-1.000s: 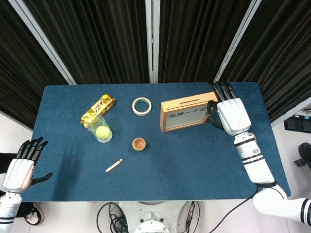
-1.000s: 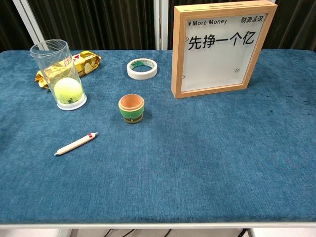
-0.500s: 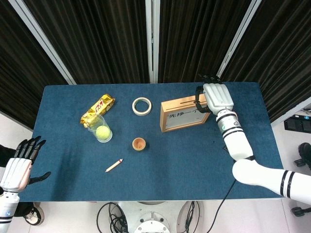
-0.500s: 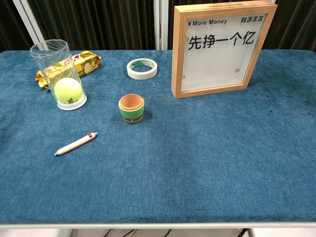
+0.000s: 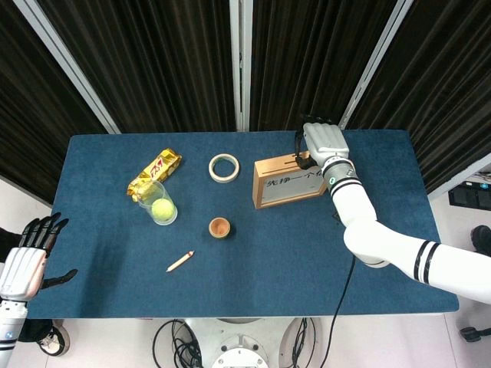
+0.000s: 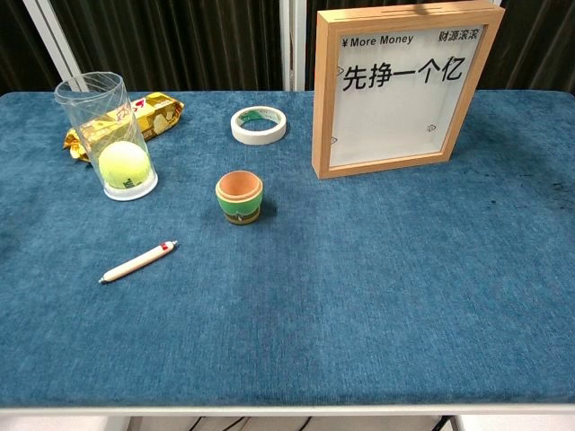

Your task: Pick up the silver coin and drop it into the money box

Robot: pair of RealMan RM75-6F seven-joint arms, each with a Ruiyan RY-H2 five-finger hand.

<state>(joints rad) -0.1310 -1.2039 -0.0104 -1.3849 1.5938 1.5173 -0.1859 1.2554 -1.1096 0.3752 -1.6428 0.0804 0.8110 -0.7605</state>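
Here the right hand [image 5: 323, 141] sits in the upper right of the head view, over the top edge of the money box [image 5: 290, 181], its fingers bent down toward the top of the wooden frame; whether anything is pinched in them cannot be told, and the silver coin cannot be made out in either view. The money box stands upright on the blue worktop [image 5: 307, 245], a shallow wooden frame with a white printed face; in the chest view the money box [image 6: 402, 90] fills the upper right of the frame, and neither hand shows there. The left hand [image 5: 26, 261] hangs at the lower left edge of the head view, off the worktop's corner, fingers spread apart and holding nothing. A roll of tape [image 5: 223, 167] lies flat just left of the money box; a gold snack packet [image 5: 155, 174] lies in the upper left of the cloth, touching a clear cup [image 5: 158, 203] with a yellow-green ball inside. A small green-and-orange pot [image 5: 219, 228] stands near the centre, below the tape; a pen [image 5: 180, 261] lies at a slant lower left of the pot, well apart from it. In the chest view the pot [image 6: 239, 197] is upright, mouth open to the top.
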